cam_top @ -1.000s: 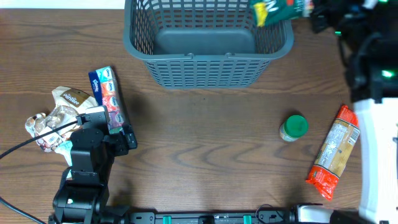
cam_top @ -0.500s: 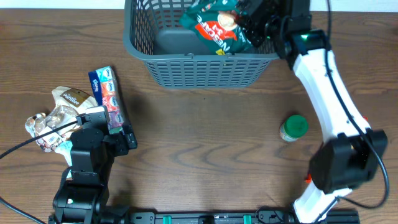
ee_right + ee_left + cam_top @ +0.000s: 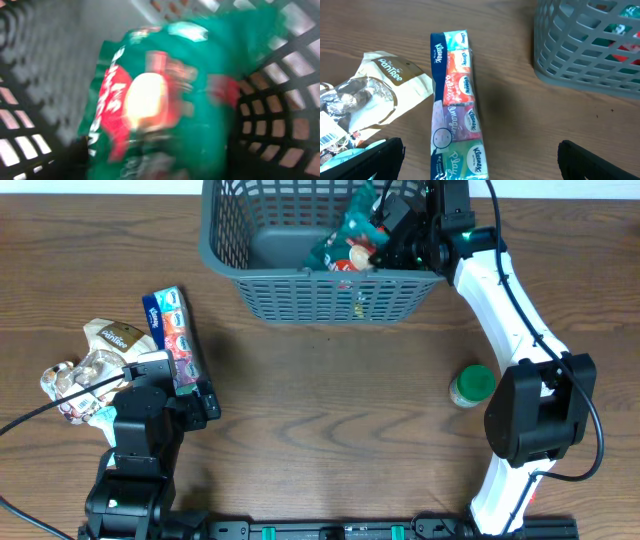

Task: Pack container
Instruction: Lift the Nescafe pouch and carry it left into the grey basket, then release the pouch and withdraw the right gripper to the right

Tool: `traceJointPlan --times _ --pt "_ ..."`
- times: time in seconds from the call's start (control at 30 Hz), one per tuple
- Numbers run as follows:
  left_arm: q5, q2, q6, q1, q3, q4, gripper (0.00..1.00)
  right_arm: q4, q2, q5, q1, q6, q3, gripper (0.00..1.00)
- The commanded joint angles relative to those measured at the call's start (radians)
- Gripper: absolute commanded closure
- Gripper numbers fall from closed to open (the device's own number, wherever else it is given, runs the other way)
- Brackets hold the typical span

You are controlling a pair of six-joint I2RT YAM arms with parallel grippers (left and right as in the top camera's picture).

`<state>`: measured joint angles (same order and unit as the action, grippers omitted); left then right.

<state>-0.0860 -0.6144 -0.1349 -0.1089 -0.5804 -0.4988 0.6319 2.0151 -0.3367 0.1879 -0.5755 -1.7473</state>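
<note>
The green packet (image 3: 350, 242) is now lowered into the container (image 3: 300, 295). The state of the right fingers (image 3: 392, 218) cannot be told, and the left fingers (image 3: 375, 160) are spread. The tissue pack (image 3: 172, 340), snack bag (image 3: 112, 340) and jar (image 3: 472, 385) are left outside.

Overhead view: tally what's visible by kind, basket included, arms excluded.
Container: 1
Snack bags: 3 (green packet in the container, PanTree bag, crumpled clear bag)
Tissue multipack: 1
Green-lidded jar: 1
Light-blue packet: 1
Total: 7

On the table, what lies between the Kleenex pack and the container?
Nothing: only bare wooden tabletop separates the Kleenex pack from the container, shown in left wrist and overhead views.
</note>
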Motion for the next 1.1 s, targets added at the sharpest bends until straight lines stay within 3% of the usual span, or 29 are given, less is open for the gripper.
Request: traceJointPlan --times 0.0,0.2,0.37,0.53,0.63,0.83,0.93,1.07 --pt "-0.013 0.002 -0.009 -0.005 -0.027 -0.002 0.02 0.013 -0.030 -0.054 0.000 0.047 -0.013 0.01" --pt "-0.013 0.003 -0.009 -0.005 -0.027 0.010 0.01 -0.074 -0.155 -0.061 -0.013 0.100 -0.026 0.01" --pt "-0.019 0.001 -0.010 -0.005 -0.066 -0.026 0.02 -0.145 -0.298 0.056 -0.094 0.375 -0.091 0.01" --pt "-0.098 -0.055 -0.021 0.003 -0.270 -0.214 0.02 -0.061 -0.410 0.104 -0.293 0.640 -0.124 0.01" --pt "-0.102 -0.171 -0.097 0.048 -0.484 -0.422 0.01 0.102 -0.436 0.104 -0.443 0.769 -0.124 0.01" --pt "0.024 -0.536 -0.159 0.180 -0.919 -0.838 0.01 0.373 -0.397 0.105 -0.609 0.788 -0.089 0.01" --pt "0.047 -0.705 -0.154 0.216 -1.070 -0.946 0.02 0.457 -0.359 0.105 -0.632 0.784 -0.062 0.01" --pt "0.049 -0.848 -0.117 0.222 -1.139 -0.920 0.01 0.513 -0.298 0.109 -0.632 0.776 -0.005 0.01"
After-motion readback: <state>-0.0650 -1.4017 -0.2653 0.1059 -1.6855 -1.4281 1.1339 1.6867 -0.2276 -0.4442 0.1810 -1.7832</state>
